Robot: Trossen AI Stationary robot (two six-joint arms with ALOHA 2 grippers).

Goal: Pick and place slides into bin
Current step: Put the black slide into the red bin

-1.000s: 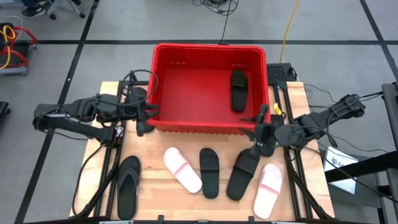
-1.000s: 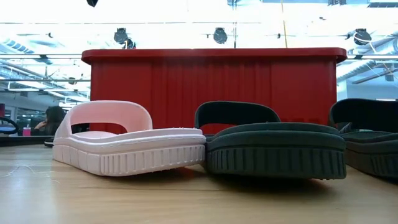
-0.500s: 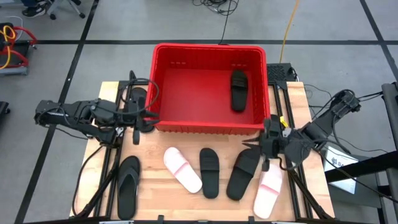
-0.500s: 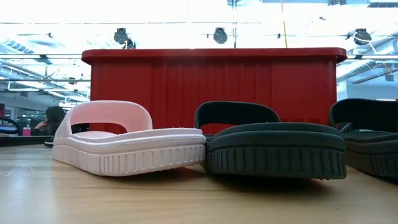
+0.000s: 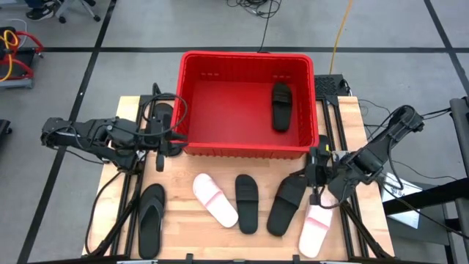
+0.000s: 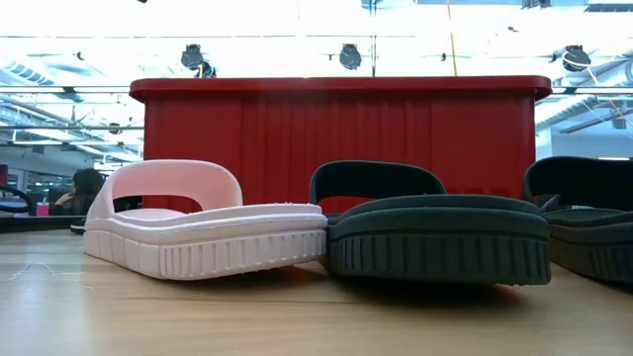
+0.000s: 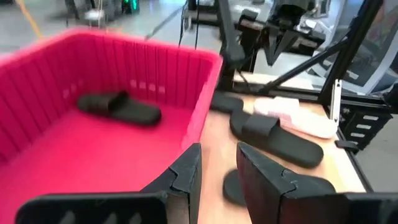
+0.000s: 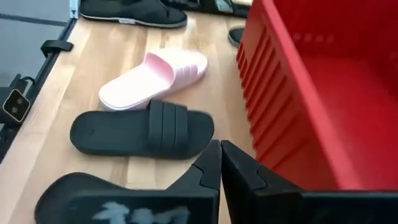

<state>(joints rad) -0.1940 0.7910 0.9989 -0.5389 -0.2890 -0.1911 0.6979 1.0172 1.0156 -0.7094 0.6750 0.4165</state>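
1. One black wide-strap slide (image 5: 281, 105) already lies in the big red slotted plastic bin (image 5: 249, 149); several sandals wait on the wooden table (image 5: 183, 242).
2. Right gripper (image 5: 314, 176), clenched empty, hangs over the black rubber slide (image 5: 286, 204) beside the bin; it likely must reopen, then descend.
3. Left gripper (image 5: 163, 147) waits, jaws apart, empty, at the bin's left corner.

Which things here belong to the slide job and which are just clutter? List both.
Job:
red bin
black slide inside it
pale slides
black slides on the table
black flip-flop

Lying about:
yellow cable
office chair
person beyond the table
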